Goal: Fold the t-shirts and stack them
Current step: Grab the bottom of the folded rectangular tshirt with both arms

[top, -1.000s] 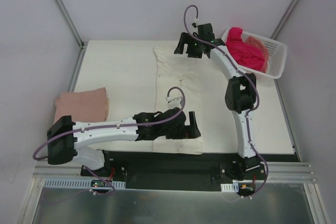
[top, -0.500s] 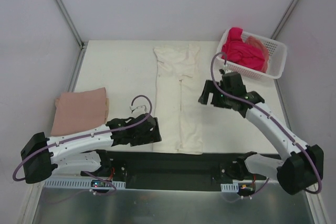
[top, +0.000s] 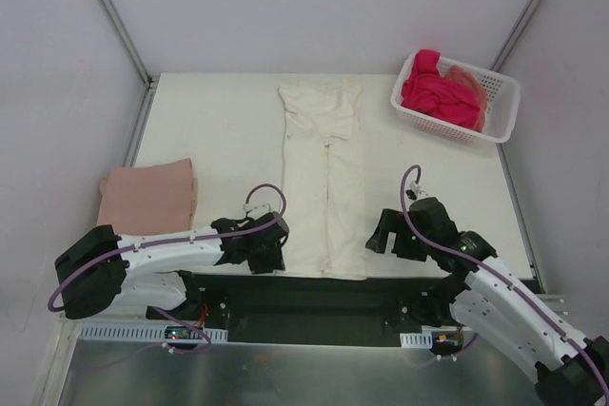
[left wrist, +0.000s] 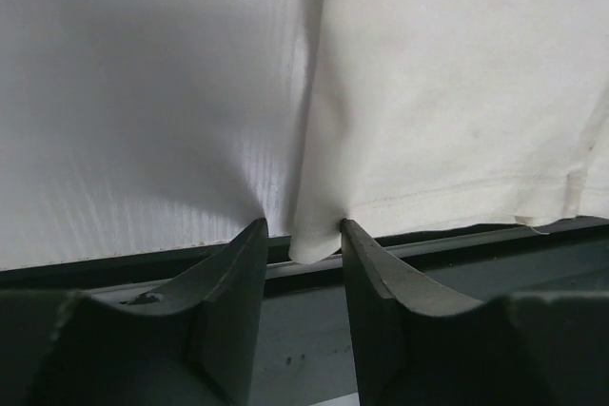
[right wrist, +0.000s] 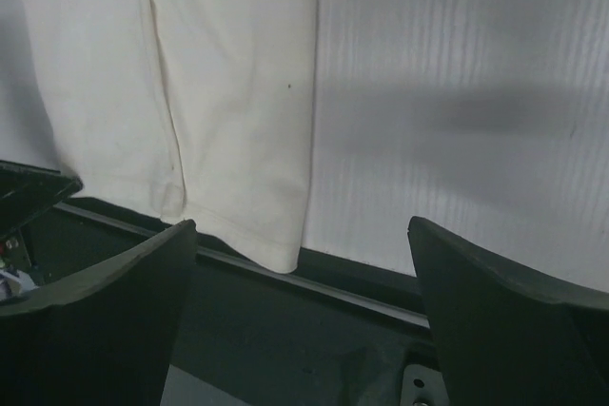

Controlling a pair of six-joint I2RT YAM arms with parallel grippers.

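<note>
The cream-white t-shirt lies as a long narrow strip down the middle of the table. My left gripper sits low at its near-left corner. In the left wrist view the left gripper has narrowed its jaws round that shirt corner. The right finger touches the cloth, and a gap shows beside the left one. My right gripper hovers wide open just off the near-right corner, holding nothing. A dusty pink t-shirt lies folded at the left.
A white lattice basket at the far right holds a magenta t-shirt and a peach one. The table's near edge with its black rail runs right under both grippers.
The left gripper slid from the shirt's near-right side to its near-left corner and narrowed its jaws. The right arm swung from the far end by the basket to the near-right corner.
</note>
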